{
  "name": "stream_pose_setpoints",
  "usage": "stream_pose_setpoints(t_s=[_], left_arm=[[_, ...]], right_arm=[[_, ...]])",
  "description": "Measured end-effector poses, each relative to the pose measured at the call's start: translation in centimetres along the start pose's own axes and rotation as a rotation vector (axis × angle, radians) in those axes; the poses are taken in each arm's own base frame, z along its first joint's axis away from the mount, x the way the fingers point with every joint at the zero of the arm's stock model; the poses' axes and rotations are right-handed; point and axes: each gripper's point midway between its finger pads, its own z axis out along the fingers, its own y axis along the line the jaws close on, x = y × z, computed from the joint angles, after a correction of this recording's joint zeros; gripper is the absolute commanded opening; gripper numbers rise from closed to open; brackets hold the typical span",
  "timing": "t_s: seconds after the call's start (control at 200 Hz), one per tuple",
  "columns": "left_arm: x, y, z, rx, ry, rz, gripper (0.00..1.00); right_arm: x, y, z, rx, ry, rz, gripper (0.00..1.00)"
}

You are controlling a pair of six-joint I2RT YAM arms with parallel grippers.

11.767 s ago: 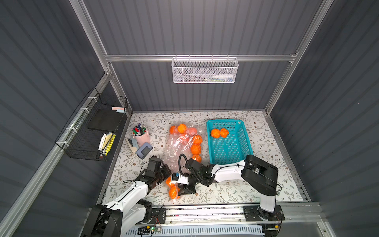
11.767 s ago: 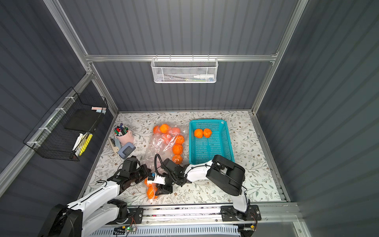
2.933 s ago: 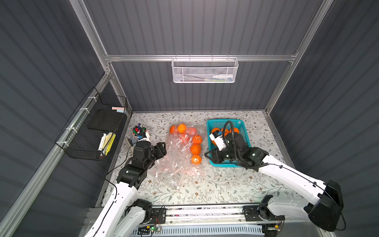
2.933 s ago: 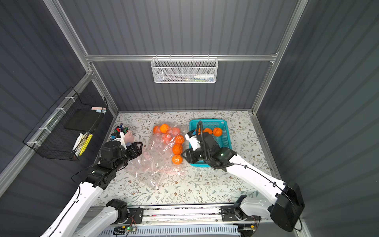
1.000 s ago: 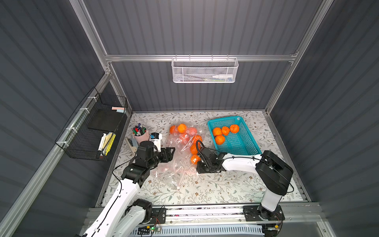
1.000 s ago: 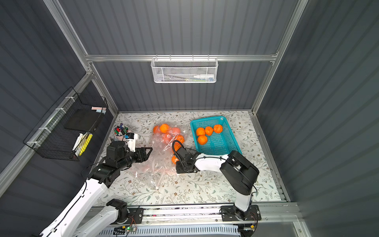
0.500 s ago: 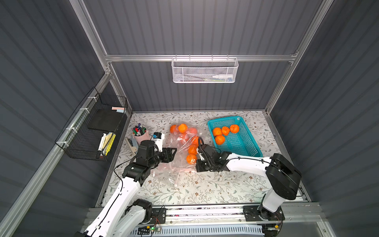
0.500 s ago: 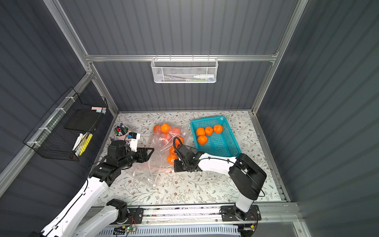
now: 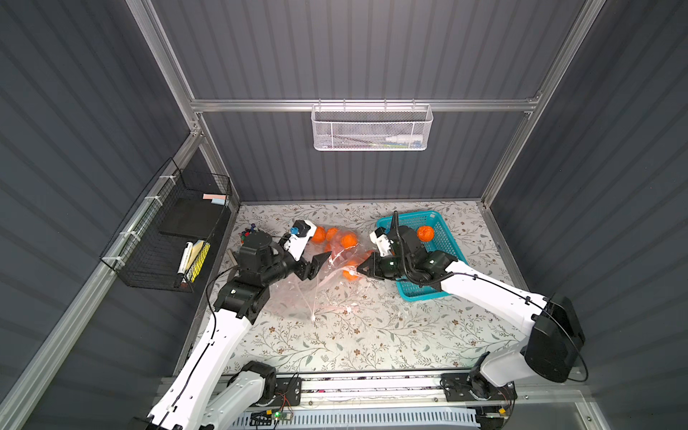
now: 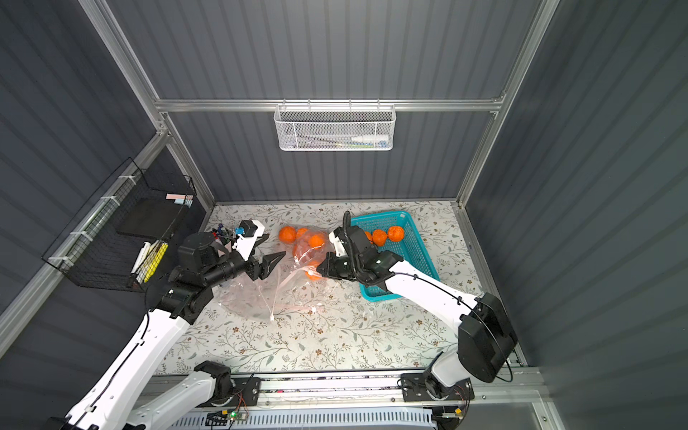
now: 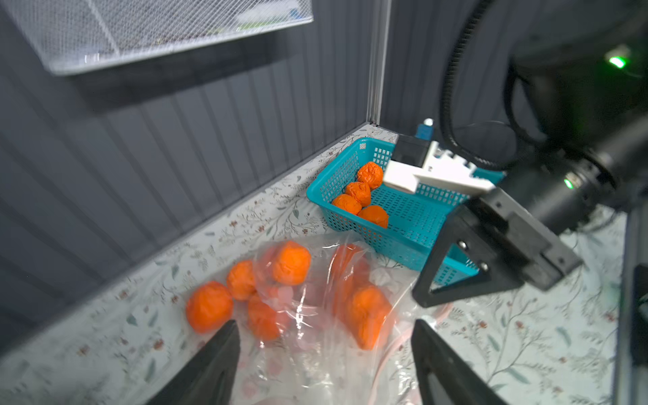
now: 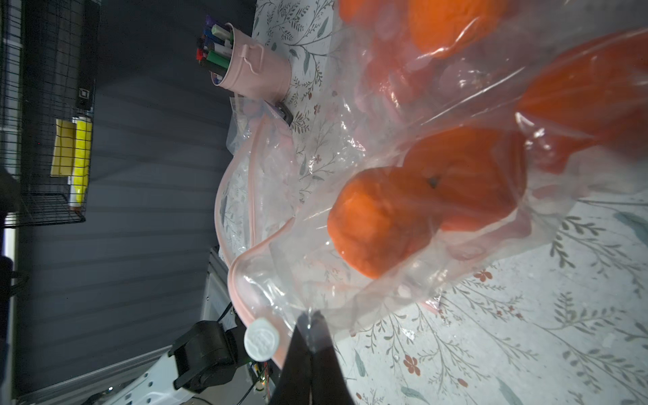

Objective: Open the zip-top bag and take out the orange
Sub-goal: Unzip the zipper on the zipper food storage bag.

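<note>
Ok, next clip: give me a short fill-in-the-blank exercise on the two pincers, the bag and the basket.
1. The right pincer is ___ on the film of the zip-top bag.
2. The left pincer hangs over the bag with its jaws ___.
3. In the left wrist view, the teal basket holds ___ oranges.

Missing words: shut; open; four.

A robotics lab cell: ribbed grey wall panels (image 9: 353, 56), aluminium frame (image 9: 365, 105), base rail (image 9: 372, 389).
</note>
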Motion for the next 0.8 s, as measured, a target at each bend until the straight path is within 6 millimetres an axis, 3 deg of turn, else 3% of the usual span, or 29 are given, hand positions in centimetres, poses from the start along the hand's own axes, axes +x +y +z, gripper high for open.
stream_pose_setpoints(t_s=[0.11, 0.21, 0.325, 0.425, 0.57, 0.7, 0.8], left_arm=[[-0.1, -1.4, -0.1, 0.054, -0.021, 0.154, 0.80], [0.8, -2.4, 1.2, 0.113, -0.003, 0.251, 0.78], [3.2, -4.1, 4.1, 0.191, 0.067, 0.323, 0.78], [6.0, -5.3, 6.2, 0.233, 0.145, 0.363, 0.71], [8.9, -5.4, 8.2, 0.229, 0.242, 0.400, 0.64], [9.9, -4.8, 8.5, 0.191, 0.275, 0.423, 0.50], [9.7, -4.4, 8.5, 0.167, 0.273, 0.434, 0.29]], right_arm=[[0.1, -0.3, 0.1, -0.026, 0.039, 0.046, 0.00], [0.4, -0.3, 0.2, -0.044, 0.066, 0.070, 0.00], [0.6, 0.0, 0.1, -0.066, 0.089, 0.087, 0.00], [0.8, 0.2, 0.1, -0.078, 0.100, 0.094, 0.00], [0.8, 0.4, 0.1, -0.090, 0.107, 0.100, 0.00], [0.7, 0.4, 0.0, -0.094, 0.107, 0.101, 0.00], [0.6, 0.4, 0.1, -0.096, 0.107, 0.102, 0.00]])
